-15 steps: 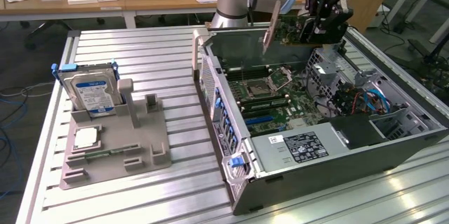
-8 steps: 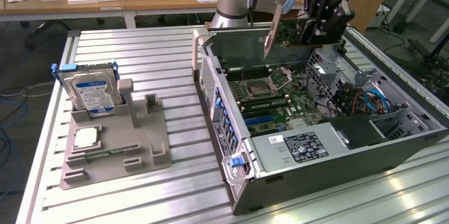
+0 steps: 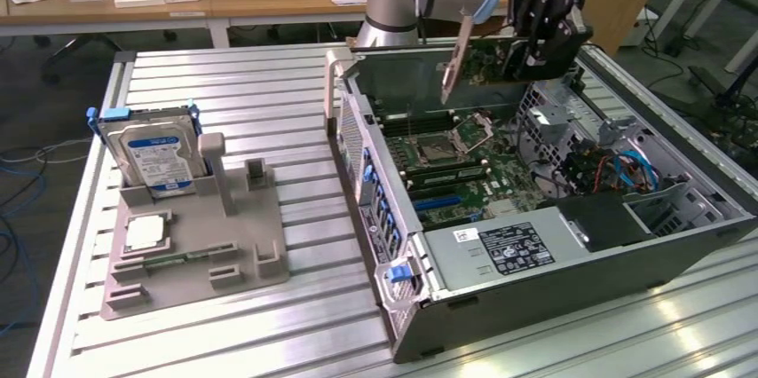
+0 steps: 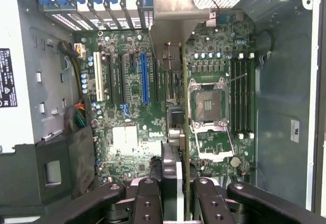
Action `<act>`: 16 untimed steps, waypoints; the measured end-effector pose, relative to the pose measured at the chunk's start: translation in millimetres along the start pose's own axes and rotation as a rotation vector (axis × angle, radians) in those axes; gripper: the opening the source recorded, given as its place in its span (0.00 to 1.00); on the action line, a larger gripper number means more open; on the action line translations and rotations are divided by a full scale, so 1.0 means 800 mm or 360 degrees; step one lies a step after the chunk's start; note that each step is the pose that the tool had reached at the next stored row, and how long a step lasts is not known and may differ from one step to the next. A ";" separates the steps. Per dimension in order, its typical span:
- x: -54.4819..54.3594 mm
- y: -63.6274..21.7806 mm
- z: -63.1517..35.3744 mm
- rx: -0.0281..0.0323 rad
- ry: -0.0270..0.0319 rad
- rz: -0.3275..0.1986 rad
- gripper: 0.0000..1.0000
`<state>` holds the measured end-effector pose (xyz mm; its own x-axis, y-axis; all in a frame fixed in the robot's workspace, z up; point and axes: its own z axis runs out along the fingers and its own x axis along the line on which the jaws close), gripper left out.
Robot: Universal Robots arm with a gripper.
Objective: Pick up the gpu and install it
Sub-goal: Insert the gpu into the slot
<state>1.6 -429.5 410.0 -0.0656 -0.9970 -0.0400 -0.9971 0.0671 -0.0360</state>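
Note:
My gripper (image 3: 535, 36) is shut on the gpu (image 3: 480, 57) and holds it in the air above the back end of the open computer case (image 3: 663, 263). The card stands on edge, with its tan metal bracket (image 3: 453, 63) pointing down toward the motherboard (image 3: 456, 178). In the wrist view the gpu (image 4: 181, 112) appears edge-on between the black fingers (image 4: 146, 203) of the gripper (image 4: 179, 196). It hangs over the board between the blue slot (image 4: 144, 79) and the open processor socket (image 4: 209, 104). It touches no slot.
On the exterior view's left, a grey holder (image 3: 255, 258) on the slatted table carries a silver hard drive (image 3: 154, 158) with a blue label and a small square processor chip (image 3: 145, 232). Cables and a drive cage (image 3: 616, 169) fill the case's right end.

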 end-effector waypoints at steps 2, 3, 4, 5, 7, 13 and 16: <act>0.000 0.001 0.005 -0.00006 -0.00004 -0.0009 0.28; 0.000 0.001 0.007 -0.00009 -0.00007 -0.0020 0.28; 0.000 0.001 0.009 -0.00013 -0.00012 -0.0030 0.28; 0.000 0.001 0.011 -0.00015 -0.00013 -0.0036 0.28; 0.000 0.001 0.014 -0.00012 -0.00015 -0.0040 0.28; 0.001 0.008 0.027 -0.00012 -0.00015 -0.0042 0.28; 0.002 0.012 0.032 -0.00032 -0.00011 -0.0040 0.28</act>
<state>-7.3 -429.4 383.9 -0.0407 -0.9984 -0.0398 -0.9985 0.0421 -0.0350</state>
